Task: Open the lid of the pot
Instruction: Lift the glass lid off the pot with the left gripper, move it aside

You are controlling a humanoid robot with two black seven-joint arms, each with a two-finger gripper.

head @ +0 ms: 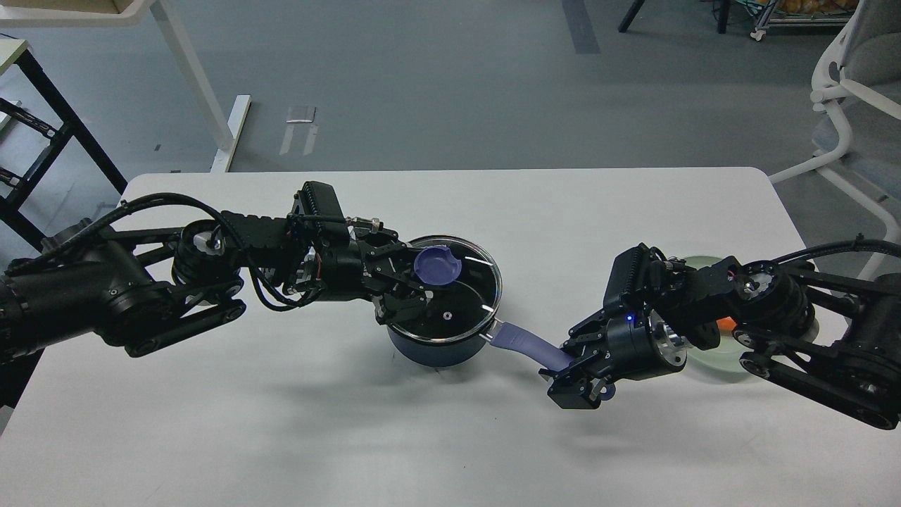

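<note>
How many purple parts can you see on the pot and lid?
2: the lid's knob, at the left gripper, and the pot's handle, its far end inside the right gripper.

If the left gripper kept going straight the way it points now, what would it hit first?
The left gripper points right, at the lid's knob; its fingers already flank that knob, so it would likely meet the knob first. Height is hard to judge.

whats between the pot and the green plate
In the head view, the right gripper, closed on the pot's purple handle, and its wrist fill the stretch from the pot to the pale green plate.
</note>
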